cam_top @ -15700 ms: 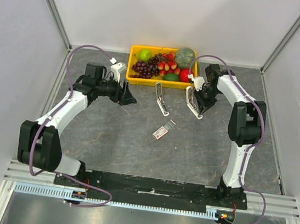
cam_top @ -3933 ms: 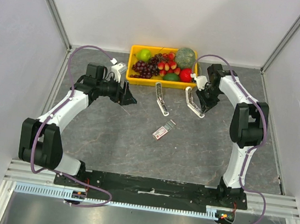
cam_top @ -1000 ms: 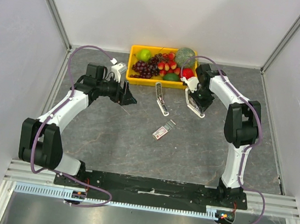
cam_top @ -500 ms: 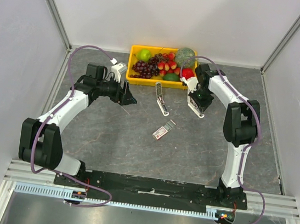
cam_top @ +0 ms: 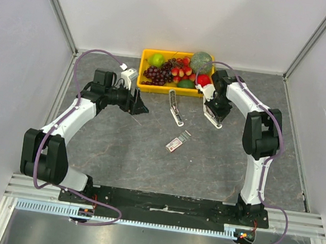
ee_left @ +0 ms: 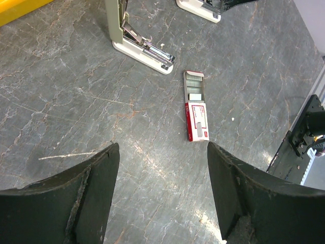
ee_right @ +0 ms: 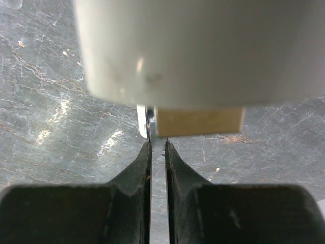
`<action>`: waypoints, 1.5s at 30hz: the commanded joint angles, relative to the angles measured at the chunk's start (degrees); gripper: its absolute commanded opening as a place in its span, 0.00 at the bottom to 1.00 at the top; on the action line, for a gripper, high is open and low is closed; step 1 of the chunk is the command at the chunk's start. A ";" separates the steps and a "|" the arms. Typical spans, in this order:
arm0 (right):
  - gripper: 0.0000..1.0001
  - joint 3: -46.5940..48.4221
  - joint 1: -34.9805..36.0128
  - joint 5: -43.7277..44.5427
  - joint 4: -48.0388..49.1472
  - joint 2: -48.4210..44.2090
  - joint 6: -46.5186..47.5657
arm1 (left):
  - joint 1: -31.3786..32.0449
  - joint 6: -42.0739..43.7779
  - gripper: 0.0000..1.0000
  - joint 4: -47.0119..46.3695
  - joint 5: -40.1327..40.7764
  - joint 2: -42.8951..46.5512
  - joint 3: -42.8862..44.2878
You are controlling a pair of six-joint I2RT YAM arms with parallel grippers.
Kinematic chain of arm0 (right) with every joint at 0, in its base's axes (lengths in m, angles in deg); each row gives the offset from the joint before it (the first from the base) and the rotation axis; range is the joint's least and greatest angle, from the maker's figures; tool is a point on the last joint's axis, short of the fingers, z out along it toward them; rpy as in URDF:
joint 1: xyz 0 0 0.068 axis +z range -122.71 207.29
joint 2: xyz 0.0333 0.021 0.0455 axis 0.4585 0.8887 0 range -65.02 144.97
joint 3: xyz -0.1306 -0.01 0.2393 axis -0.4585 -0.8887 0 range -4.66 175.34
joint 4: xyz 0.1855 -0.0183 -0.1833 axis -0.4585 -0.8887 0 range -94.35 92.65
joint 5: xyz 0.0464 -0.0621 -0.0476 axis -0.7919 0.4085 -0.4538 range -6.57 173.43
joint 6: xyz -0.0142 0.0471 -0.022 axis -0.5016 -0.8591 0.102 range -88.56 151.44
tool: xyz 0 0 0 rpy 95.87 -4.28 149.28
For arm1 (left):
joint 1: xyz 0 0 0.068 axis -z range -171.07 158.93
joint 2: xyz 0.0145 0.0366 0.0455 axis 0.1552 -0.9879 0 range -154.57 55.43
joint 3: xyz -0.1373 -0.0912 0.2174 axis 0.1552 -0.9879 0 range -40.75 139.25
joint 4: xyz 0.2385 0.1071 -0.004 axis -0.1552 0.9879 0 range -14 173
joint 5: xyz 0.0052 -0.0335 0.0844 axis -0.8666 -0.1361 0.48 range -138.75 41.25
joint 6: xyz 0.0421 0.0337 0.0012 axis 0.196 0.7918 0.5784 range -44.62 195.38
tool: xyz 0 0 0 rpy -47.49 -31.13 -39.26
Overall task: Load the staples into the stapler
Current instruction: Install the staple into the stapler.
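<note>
One staples box, red-white label unreadable, lies open on table.

The left arm is reached forward, just left of the middle, and the left gripper is held wide open. The right gripper is pointed downward, its fingers pressed almost together.

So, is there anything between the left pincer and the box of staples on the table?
Nothing visible. The left pincer, open, looks over bare table straight to the staple box. The open stapler lies farther off, to the side of that line.
</note>
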 commanded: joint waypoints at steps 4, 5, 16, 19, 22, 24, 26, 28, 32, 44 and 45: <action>0.19 1.46 0.32 1.12 0.40 -0.51 0.52 | -0.29 1.44 0.76 -1.81 -1.25 -0.07 -0.10; 0.20 1.37 0.40 1.12 0.31 -0.51 0.60 | -0.29 1.44 0.76 -1.81 -1.25 -0.07 -0.10; 0.33 1.02 0.32 0.42 0.93 -1.65 0.78 | -0.38 1.44 0.76 -1.81 -1.17 0.10 -0.10; 0.34 0.67 0.32 0.59 1.81 -2.44 0.78 | -0.38 1.44 0.76 -1.90 -1.08 0.11 -0.10; 0.34 0.06 0.05 -0.98 2.51 -3.67 0.96 | -0.38 1.44 0.76 -1.81 -1.08 0.19 -0.10; 0.34 -1.44 -0.04 -1.78 4.00 -5.34 1.31 | -0.38 1.43 0.76 -1.81 -1.16 0.19 -0.10; 0.34 -3.62 -0.38 -3.19 5.84 -7.35 1.57 | -0.38 1.44 0.76 -1.90 -1.16 0.28 -0.10; 0.34 -5.12 -1.09 -3.10 7.16 -8.94 1.83 | -0.38 1.44 0.76 -1.81 -1.16 0.37 -0.10; 0.34 -8.90 -1.88 -2.75 10.06 -12.46 2.45 | -0.47 1.44 0.76 -1.81 -1.43 0.28 -0.10; 0.34 -11.29 -1.88 -2.22 12.18 -9.22 1.75 | -0.55 1.35 0.76 -1.72 -1.25 0.37 -0.27; 0.34 -11.20 -1.79 -2.22 12.18 -9.04 1.66 | -0.55 1.43 0.76 -1.81 -1.25 0.37 -0.27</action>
